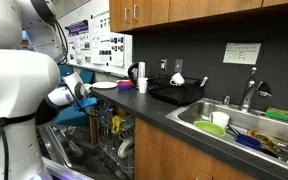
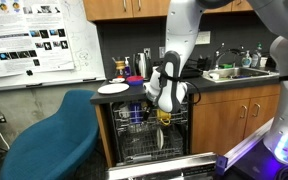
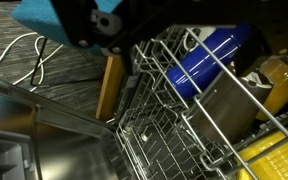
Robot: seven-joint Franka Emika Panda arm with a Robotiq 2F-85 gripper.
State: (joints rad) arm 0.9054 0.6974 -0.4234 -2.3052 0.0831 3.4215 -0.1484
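Hovering over one dishwasher rack (image 3: 154, 125) | rack: grey wire, pushed in | holds one blue cup (image 3: 209, 55) | jaws: open

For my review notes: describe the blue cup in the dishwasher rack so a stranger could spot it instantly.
Below the dark counter, the open dishwasher's upper wire rack is pushed in. The blue cup sits in it, the only glossy blue piece, beside an amber-yellow container.

A blue cup (image 3: 209, 55), yellow container (image 3: 281, 82), silver rack (image 3: 164, 130).
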